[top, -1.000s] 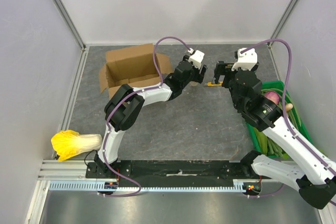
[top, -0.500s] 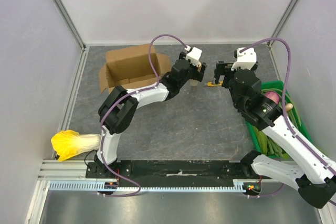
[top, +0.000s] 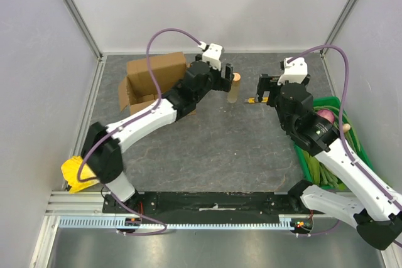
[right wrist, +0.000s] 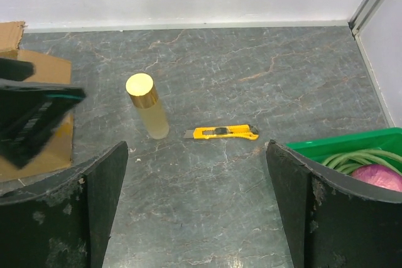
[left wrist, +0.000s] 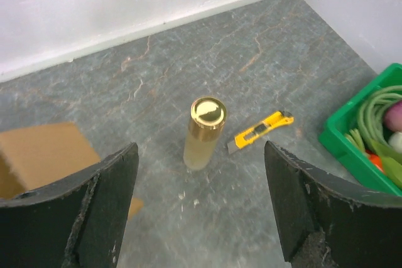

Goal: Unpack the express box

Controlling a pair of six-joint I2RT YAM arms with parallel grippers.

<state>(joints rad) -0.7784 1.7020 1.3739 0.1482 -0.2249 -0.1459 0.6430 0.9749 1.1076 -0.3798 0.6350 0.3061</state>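
The express box (top: 149, 78) stands at the back left with its flaps folded out, partly hidden by my left arm; a brown flap (left wrist: 41, 153) shows in the left wrist view, and cardboard (right wrist: 58, 147) at the left of the right wrist view. A pale bottle with a gold cap (top: 233, 88) (left wrist: 205, 131) (right wrist: 148, 108) stands upright on the table, free of both grippers. My left gripper (top: 221, 82) (left wrist: 201, 218) is open just left of it, holding nothing. My right gripper (top: 264, 88) (right wrist: 198, 211) is open and empty to the right.
A yellow utility knife (top: 253, 100) (left wrist: 262, 132) (right wrist: 223, 132) lies right of the bottle. A green crate (top: 309, 169) (left wrist: 344, 140) (right wrist: 339, 144) with vegetables sits at the right edge. A yellow cabbage (top: 80, 172) lies near the front left corner.
The left gripper has opened off the bottle and drawn back to the left, its elbow swinging out leftwards. The bottle now stands alone. The right arm has stayed put.
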